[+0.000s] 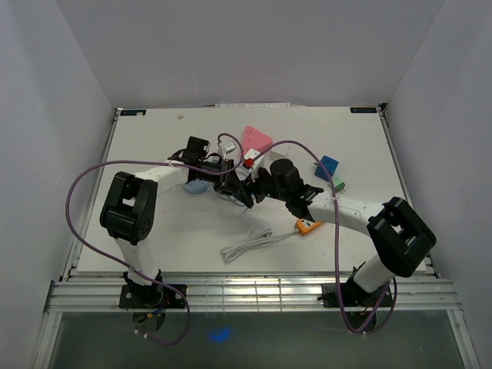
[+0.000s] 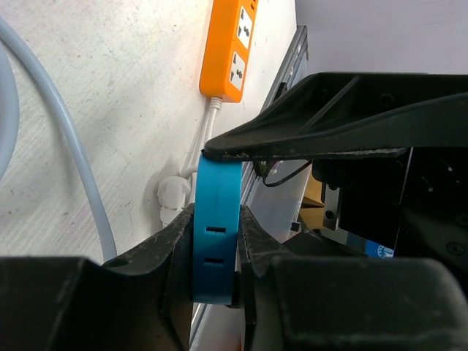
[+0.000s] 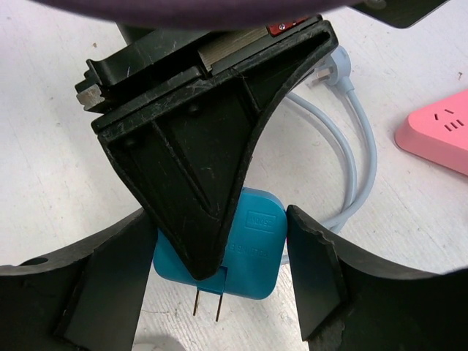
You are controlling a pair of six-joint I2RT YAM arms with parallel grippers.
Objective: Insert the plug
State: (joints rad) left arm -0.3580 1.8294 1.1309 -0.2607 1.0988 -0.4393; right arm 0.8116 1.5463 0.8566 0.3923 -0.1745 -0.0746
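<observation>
1. Nearest the arm bases, a coiled white cable (image 1: pixel 247 244) lies on the white table (image 1: pixel 154 246). It runs to an orange power strip (image 1: pixel 307 225) under the right forearm.
2. At mid-table the two arms meet tip to tip. The left gripper (image 1: pixel 234 183) comes in from the left and the right gripper (image 1: pixel 257 191) from the right.
3. The blue plug (image 3: pixel 256 248) is held between them, above the table surface. Its two metal prongs (image 3: pixel 207 301) point down in the right wrist view and are bare, in no socket.
4. Left gripper: clamped on the blue plug. The left wrist view shows both fingers (image 2: pixel 175 248) pressed against its flat faces.
5. Right gripper: its fingers (image 3: pixel 117 285) bracket the plug across its wider dimension. One finger bears on the plug's edge in the left wrist view, so this reads as a grip as well. The far contact is partly hidden by the left finger.
6. A pale grey cable (image 3: pixel 358 139) loops on the table just behind the plug.
7. Further back and to the right, a blue block (image 1: pixel 327 166) and a green block (image 1: pixel 338 183) sit near each other.
8. Farthest, a pink power strip (image 1: pixel 257 141) lies beyond the grippers, well apart from the plug.
</observation>
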